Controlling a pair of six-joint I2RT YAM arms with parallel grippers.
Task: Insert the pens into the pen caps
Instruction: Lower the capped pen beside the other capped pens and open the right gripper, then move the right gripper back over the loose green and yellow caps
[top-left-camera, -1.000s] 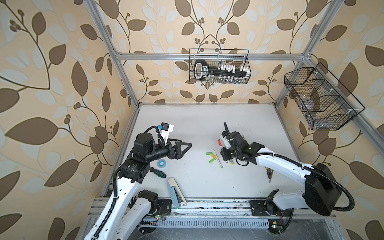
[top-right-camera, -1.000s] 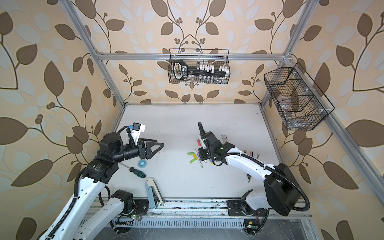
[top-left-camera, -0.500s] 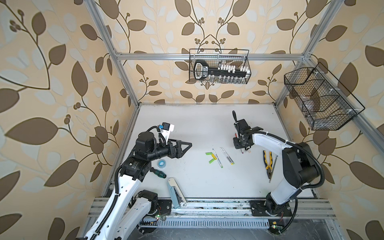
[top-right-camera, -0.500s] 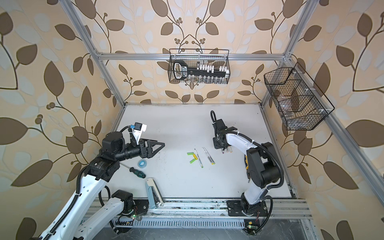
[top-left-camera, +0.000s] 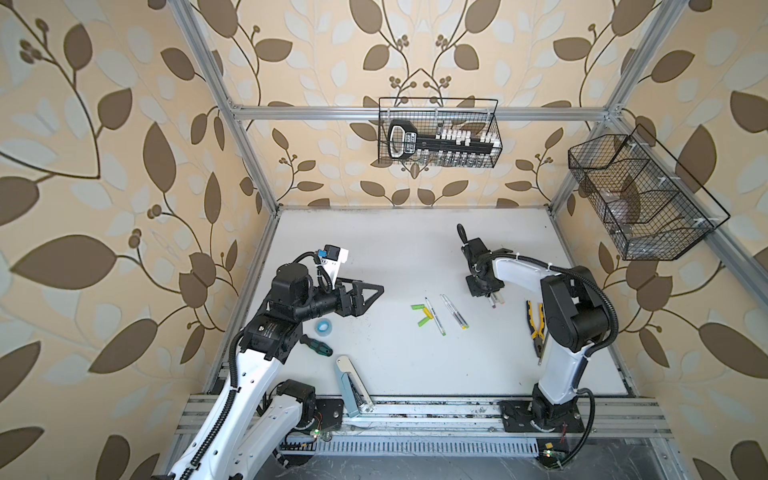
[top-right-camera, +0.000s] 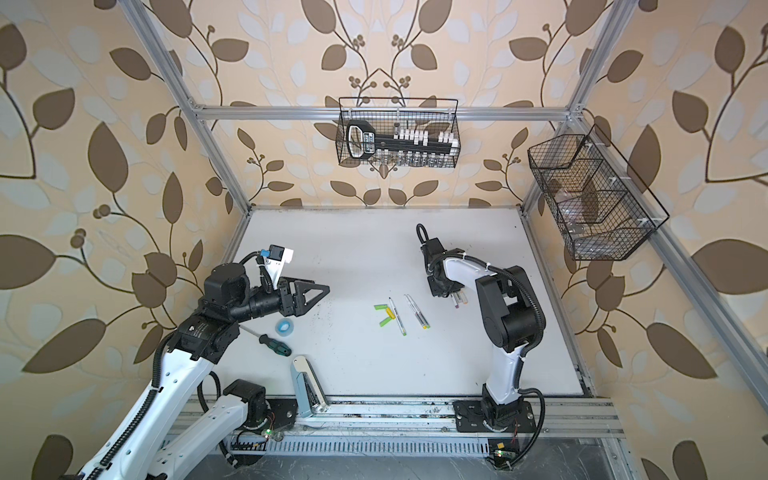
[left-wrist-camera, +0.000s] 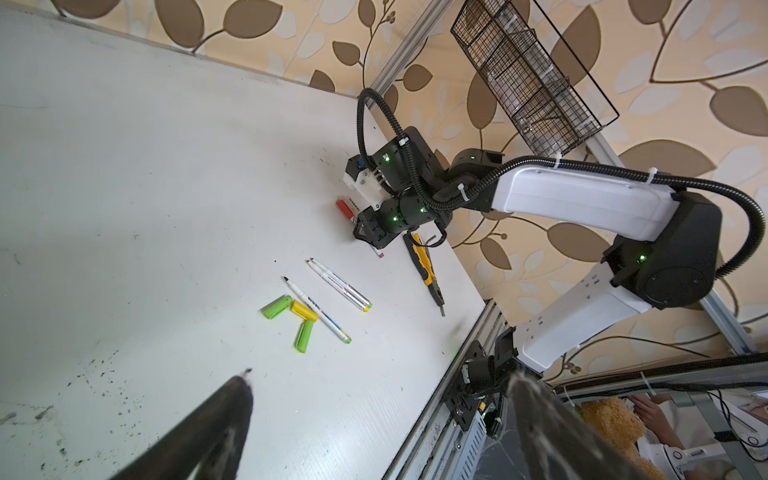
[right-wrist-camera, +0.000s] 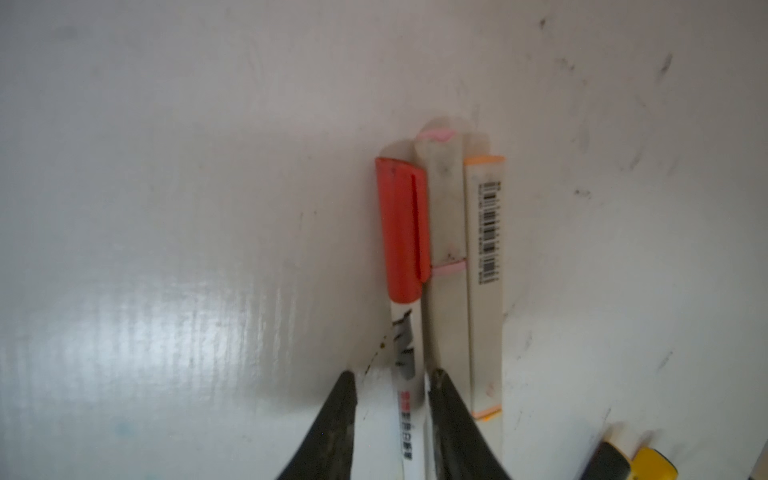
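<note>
Red cap (right-wrist-camera: 401, 232) sits on a slim pen (right-wrist-camera: 401, 332) lying against two thick white pens (right-wrist-camera: 484, 291), right of centre. Right gripper (right-wrist-camera: 391, 376) straddles its barrel, jaws slightly parted, not pinching. Left gripper (top-left-camera: 374, 291) hangs spread wide, empty. Judging this pen finished; next I need a loose pen (left-wrist-camera: 320, 309) and a green cap (left-wrist-camera: 276, 307) at mid-table.

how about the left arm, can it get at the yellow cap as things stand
Probably yes. The left gripper hangs open over bare table with nothing between it and the yellow cap. A green cap and a pen lie close beside the cap, so a clean pinch may be tight.
</note>
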